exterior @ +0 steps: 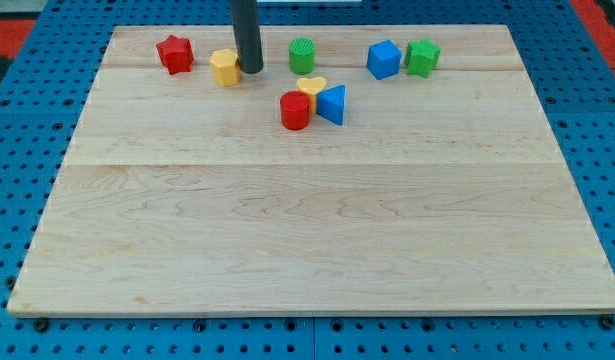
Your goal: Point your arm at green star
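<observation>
The green star (423, 57) lies near the view's top right, touching the right side of a blue cube (384, 59). My tip (251, 70) stands near the view's top left of centre, touching or just beside the right side of a yellow block (225, 67). The green star is far to the right of my tip. A green cylinder (302, 55) stands between my tip and the blue cube.
A red star (174, 53) lies left of the yellow block. Below the green cylinder sit a red cylinder (295, 110), a yellow heart (311, 89) and a blue triangle (332, 104), bunched together. The wooden board (307, 220) rests on a blue pegboard.
</observation>
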`<state>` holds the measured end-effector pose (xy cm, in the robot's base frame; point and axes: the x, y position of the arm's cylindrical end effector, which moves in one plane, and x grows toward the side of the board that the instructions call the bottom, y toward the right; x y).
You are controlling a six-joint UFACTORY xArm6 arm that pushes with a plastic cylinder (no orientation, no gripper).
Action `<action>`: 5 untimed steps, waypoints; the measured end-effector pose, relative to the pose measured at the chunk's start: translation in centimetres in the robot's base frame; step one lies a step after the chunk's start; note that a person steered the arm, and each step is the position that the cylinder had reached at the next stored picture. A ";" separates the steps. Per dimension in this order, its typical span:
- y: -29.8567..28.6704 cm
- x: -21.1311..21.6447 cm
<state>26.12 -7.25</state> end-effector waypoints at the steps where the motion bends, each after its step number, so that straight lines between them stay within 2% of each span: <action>1: 5.2 -2.3; 2: 11.3 -1.5; 3: 10.6 -3.2; 4: 17.2 -6.7; 5: 20.8 -4.9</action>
